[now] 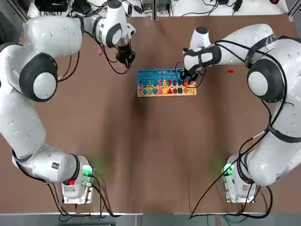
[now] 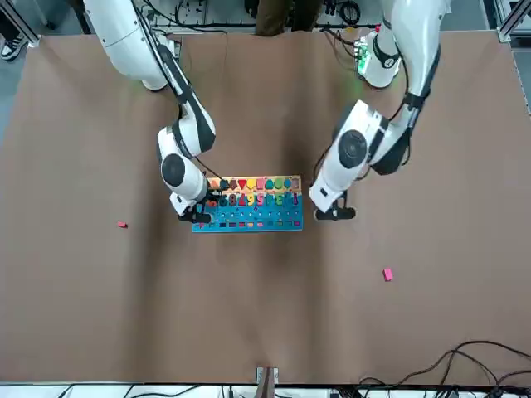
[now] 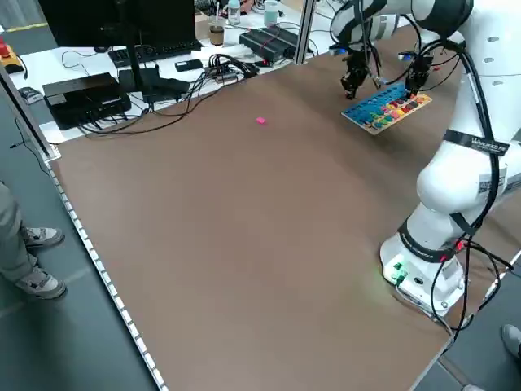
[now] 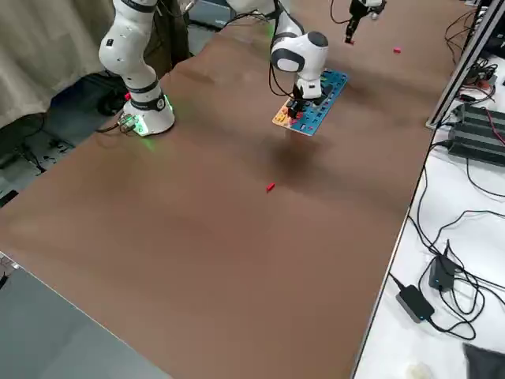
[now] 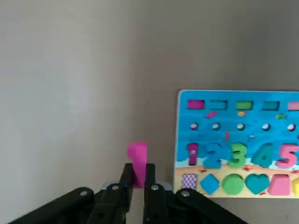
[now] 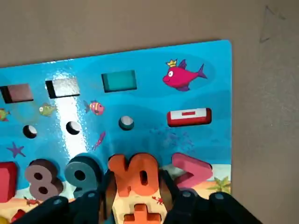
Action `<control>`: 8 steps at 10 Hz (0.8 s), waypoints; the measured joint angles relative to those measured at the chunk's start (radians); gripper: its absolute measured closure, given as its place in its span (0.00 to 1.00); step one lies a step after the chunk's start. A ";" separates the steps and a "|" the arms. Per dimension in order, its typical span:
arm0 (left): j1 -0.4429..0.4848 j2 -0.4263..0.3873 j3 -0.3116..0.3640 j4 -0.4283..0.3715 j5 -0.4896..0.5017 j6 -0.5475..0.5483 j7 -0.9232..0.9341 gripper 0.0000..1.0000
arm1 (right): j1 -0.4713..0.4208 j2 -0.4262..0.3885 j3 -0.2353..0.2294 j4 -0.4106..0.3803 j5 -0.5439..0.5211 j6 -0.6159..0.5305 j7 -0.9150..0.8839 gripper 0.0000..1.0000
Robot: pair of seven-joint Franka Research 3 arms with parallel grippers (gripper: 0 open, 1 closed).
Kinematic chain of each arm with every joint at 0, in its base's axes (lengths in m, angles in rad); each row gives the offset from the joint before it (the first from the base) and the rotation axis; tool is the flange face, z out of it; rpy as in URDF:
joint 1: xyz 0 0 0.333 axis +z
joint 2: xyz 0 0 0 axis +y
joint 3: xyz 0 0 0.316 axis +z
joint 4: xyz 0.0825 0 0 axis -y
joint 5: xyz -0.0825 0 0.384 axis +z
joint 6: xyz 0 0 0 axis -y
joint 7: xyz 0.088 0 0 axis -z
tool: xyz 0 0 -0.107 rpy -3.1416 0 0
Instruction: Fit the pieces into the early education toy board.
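The early education toy board (image 1: pixel 159 75) lies flat at the far middle of the table, blue half away from the arms' bases. My right gripper (image 1: pixel 188 79) is down on its right end. In the right wrist view its fingers (image 6: pixel 168 186) press both sides of an orange number piece (image 6: pixel 135 173) sitting in the number row of the board (image 6: pixel 140 65). My left gripper (image 1: pixel 126 59) hovers just off the board's far left corner, shut on a pink piece (image 5: pixel 137 156) that stands upright between its fingers. The board (image 5: pixel 233 116) lies beside it.
A loose pink piece (image 1: pixel 99 52) lies on the table beyond the left gripper. A small red piece (image 1: pixel 230 71) lies to the right of the board. Cables and electronics (image 3: pixel 163 73) crowd the bench past the table's far edge. A person's shoes (image 3: pixel 37 261) show past the left edge.
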 joint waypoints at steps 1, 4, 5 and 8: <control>-0.024 0.001 0.000 -0.020 0.000 0.029 -0.028 0.86 | -0.001 0.000 0.000 0.002 0.000 -0.009 0.001 0.52; -0.084 0.011 -0.001 -0.073 0.000 0.147 -0.124 0.86 | -0.001 0.001 -0.001 0.007 0.000 -0.021 0.002 0.45; -0.094 0.026 -0.001 -0.082 0.000 0.179 -0.146 0.86 | -0.001 0.001 -0.001 0.008 0.001 -0.022 0.003 0.44; -0.096 0.077 -0.001 -0.083 0.004 0.223 -0.166 0.86 | -0.001 0.001 -0.001 0.012 0.001 -0.027 0.003 0.48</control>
